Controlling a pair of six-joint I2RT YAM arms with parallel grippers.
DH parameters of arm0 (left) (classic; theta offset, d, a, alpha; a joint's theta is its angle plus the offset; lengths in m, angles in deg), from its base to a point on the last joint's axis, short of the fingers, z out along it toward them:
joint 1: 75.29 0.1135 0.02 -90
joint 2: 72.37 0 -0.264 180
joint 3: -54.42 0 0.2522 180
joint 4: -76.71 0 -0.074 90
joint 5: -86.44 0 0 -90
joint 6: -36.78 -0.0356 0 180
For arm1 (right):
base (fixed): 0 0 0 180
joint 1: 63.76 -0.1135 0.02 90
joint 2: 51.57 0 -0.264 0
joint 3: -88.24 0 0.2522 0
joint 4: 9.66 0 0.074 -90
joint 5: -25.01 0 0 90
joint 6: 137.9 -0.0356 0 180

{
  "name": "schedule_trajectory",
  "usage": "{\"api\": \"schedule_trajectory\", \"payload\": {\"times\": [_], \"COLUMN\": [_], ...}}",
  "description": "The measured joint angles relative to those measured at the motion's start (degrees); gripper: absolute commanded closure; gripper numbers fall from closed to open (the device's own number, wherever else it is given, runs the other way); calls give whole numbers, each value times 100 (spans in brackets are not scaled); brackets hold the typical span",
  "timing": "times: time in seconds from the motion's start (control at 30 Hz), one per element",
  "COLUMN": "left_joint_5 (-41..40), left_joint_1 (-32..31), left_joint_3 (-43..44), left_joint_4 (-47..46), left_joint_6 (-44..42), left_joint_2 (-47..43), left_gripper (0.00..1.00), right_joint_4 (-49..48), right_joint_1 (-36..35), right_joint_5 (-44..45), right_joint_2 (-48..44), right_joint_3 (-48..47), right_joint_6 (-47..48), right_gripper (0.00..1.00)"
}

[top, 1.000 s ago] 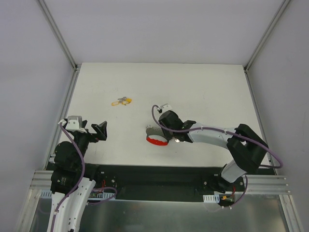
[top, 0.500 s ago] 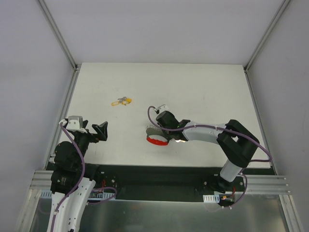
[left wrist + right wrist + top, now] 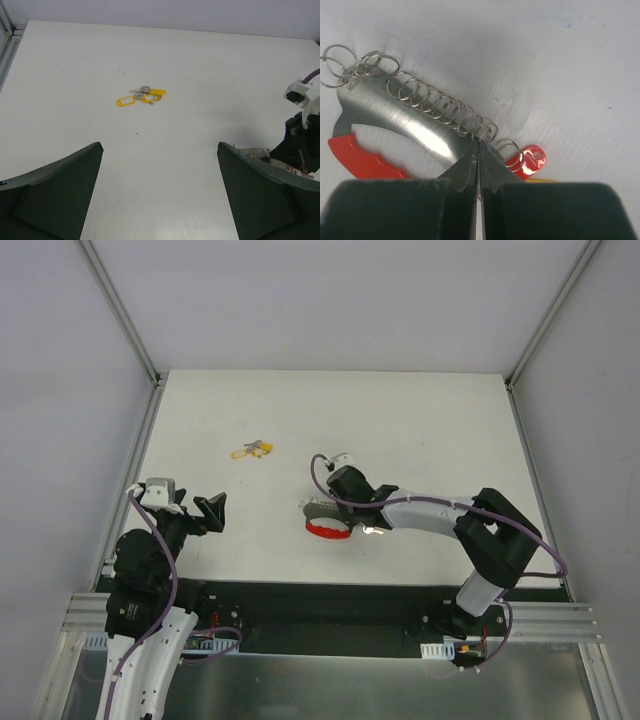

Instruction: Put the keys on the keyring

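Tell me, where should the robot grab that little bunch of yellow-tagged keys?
Probably at the middle of the keys, where the yellow tags and silver blades bunch together, coming straight down from above: they lie flat on the table, so nothing offers a side hold. The open left end effector faces them.

The keys (image 3: 252, 450) lie on the table (image 3: 420, 420) left of centre and toward the far side, well apart from the keyring (image 3: 325, 523), which sits nearer the arms, about mid-table and to the keys' right. The right gripper (image 3: 335, 508) is down on the keyring from its right. The left gripper (image 3: 190, 508) hangs near the table's left edge, with the keys ahead of it.
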Motion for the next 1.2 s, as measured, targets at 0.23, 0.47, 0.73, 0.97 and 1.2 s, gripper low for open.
{"api": "schedule_trajectory", "payload": {"times": [0.23, 0.47, 0.73, 0.97, 1.2], "left_joint_5": [90, 90, 116, 166, 304], "left_joint_1": [0, 0, 0, 0, 0], "left_joint_3": [0, 0, 0, 0, 0], "left_joint_4": [7, 11, 15, 17, 20], "left_joint_6": [0, 0, 2, 0, 2], "left_joint_2": [20, 24, 24, 31, 63], "left_gripper": [1, 1, 1, 1, 1], "right_joint_4": [455, 660, 415, 247, -157], "right_joint_1": [660, 1475, 1349, 546, -157], "right_joint_5": [-164, -332, -507, -516, -518], "right_joint_2": [-317, -1069, -1867, -1541, -999], "right_joint_3": [-299, -855, -107, 533, 658], "right_joint_6": [-256, -654, -1617, -2426, -3169], "right_gripper": [99, 99, 99, 99, 99]}}
